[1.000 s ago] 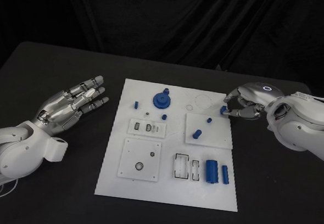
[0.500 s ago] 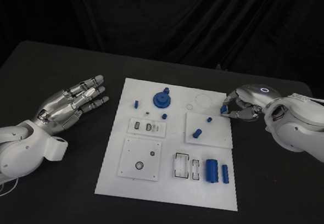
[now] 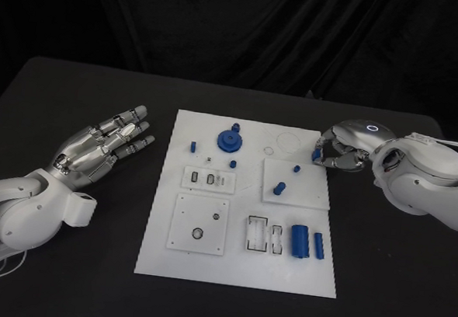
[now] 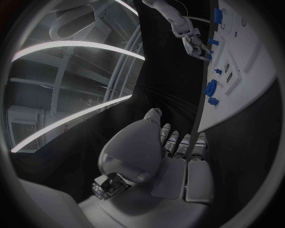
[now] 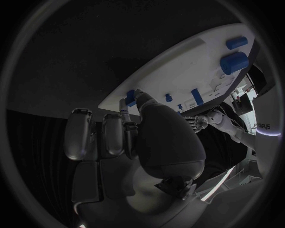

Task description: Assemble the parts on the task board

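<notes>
Black counter under a dark curtain, the white task board (image 3: 237, 273) lying in the middle. Nearest me on it sit a fat blue cylinder (image 3: 299, 241) and a thin blue rod (image 3: 319, 247) beside a slotted block (image 3: 265, 236). Further up, a short blue peg (image 3: 278, 188) stands on a raised plate, then a blue gear (image 3: 229, 141) towards the far edge. My left hand (image 3: 103, 145) hovers flat off the board's side, fingers spread, holding nothing. My right hand (image 3: 339, 150) is at the far right edge, pinching a small blue part (image 5: 130, 99) — I'd keep that pinch firm, line the part up square over its seat, and lower slowly.
</notes>
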You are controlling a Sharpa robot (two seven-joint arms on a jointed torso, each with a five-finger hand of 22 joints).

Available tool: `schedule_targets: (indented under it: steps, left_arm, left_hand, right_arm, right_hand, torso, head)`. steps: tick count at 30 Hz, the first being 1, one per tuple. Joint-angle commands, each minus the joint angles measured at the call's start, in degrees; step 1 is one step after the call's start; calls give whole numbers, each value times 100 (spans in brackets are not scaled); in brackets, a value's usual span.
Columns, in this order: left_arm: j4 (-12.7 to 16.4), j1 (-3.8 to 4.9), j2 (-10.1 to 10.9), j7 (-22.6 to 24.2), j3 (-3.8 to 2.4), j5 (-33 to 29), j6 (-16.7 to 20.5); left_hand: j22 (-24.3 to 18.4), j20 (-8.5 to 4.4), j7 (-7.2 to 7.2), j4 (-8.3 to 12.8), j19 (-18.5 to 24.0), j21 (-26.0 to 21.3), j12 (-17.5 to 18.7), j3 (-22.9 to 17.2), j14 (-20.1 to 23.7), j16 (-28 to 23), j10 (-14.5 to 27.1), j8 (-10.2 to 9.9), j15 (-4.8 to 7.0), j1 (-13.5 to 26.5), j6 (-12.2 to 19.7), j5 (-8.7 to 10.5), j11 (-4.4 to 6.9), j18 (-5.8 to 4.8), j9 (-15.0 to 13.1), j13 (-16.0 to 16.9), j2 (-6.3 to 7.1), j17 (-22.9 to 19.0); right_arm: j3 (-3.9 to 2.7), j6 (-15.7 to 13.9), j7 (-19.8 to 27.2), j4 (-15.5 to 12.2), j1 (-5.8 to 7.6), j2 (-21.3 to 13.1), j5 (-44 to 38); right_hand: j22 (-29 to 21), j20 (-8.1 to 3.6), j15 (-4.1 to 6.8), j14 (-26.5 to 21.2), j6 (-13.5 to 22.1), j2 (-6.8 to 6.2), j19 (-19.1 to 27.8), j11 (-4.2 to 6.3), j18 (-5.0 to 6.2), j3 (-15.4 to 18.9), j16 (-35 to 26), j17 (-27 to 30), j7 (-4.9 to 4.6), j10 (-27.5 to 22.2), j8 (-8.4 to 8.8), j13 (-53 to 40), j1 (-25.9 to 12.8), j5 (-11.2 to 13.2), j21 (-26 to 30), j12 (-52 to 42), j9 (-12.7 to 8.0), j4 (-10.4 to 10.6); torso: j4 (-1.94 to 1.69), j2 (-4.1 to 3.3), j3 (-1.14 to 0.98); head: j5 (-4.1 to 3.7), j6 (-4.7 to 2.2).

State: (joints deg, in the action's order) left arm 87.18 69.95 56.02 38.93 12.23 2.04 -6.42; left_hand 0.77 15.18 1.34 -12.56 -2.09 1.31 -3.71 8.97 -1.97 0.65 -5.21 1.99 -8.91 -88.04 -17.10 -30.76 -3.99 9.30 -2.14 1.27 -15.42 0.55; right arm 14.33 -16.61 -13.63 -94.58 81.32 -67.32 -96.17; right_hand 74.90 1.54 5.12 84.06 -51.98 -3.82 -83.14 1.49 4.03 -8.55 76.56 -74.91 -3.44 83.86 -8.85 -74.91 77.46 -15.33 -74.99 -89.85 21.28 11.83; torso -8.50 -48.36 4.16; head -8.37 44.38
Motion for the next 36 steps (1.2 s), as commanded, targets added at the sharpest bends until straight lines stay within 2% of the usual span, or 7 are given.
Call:
schedule_targets:
  steps: [1,5,13,19,24,28,36]
  left_arm:
    - [7,-13,-10,679,-4,5,-77]
    - [4,-14,-11,676,-4,5,-80]
    - [-5,-16,-13,660,-4,5,-86]
    - [-4,-20,1,658,-4,5,-88]
    - [0,-23,11,656,-4,5,-84]
    - [0,-24,15,652,-4,5,-79]
    - [1,-24,10,646,-4,5,-72]
  left_hand:
    - [9,35,36,8,11,37,-28,-18,5,23,3,28,-44,-49,-9,-22,-18,99,-5,8,14,10]
    - [9,35,36,8,11,37,-28,-18,5,23,3,28,-44,-49,-9,-22,-18,99,-5,8,14,10]
    - [8,37,38,14,12,35,-27,-25,7,22,5,26,-47,-48,1,-23,-21,99,-4,8,13,9]
    - [8,37,38,14,12,35,-27,-25,7,22,5,26,-47,-48,1,-23,-21,99,-4,8,13,9]
    - [8,37,38,14,12,35,-27,-25,7,22,5,26,-47,-48,1,-23,-21,99,-4,8,13,9]
    - [8,39,37,20,11,36,-28,-31,7,22,4,25,-50,-46,4,-23,-27,99,-3,8,14,9]
    - [9,40,36,23,9,37,-31,-33,5,23,0,26,-51,-45,-1,-23,-29,99,-4,9,15,10]
  right_arm:
    - [-1,-136,-26,18,-16,14,-19]
    - [-1,-166,-29,34,-17,36,-19]
    - [-2,-245,-38,42,-18,60,-19]
    - [-3,-467,13,-44,-16,38,-19]
    - [-9,-827,116,-299,5,-2,-19]
    - [-12,-996,153,-594,114,30,-19]
    - [-15,-858,188,-1058,264,432,-22]
  right_hand:
    - [730,-16,-5,363,-59,8,-39,19,-45,-3,-18,-469,11,614,-36,-1509,53,-61,25,-15,49,-52]
    - [736,-25,6,363,-91,55,-40,36,-45,-23,-16,-471,34,614,-92,-1509,69,-160,29,-15,134,-67]
    - [759,-60,44,365,-57,154,-45,82,-44,-105,-12,-478,88,614,-208,-1509,25,-759,48,-15,412,-76]
    - [769,-66,50,367,-79,150,-49,90,-46,-130,-2,-486,96,614,-241,-1509,29,-861,45,-15,470,-94]
    - [782,-70,52,371,-127,135,-59,91,-50,-148,17,-500,94,614,-277,-1509,39,-918,30,-15,516,-116]
    - [787,-71,53,373,-142,123,-63,90,-51,-161,23,-505,90,614,-288,-1509,54,-951,25,-15,535,-136]
    - [811,-73,52,384,-152,120,-85,84,-61,-180,72,-541,77,614,-297,-1509,67,-982,-18,-15,557,-157]
  torso:
    - [-2,0,-1]
    - [-2,0,-1]
    - [-3,-1,-1]
    - [0,0,0]
    - [0,-2,-1]
    - [2,-1,-3]
    - [-3,2,1]
  head:
    - [1,7]
    - [1,9]
    - [3,11]
    - [33,6]
    - [72,2]
    - [93,-1]
    - [121,14]
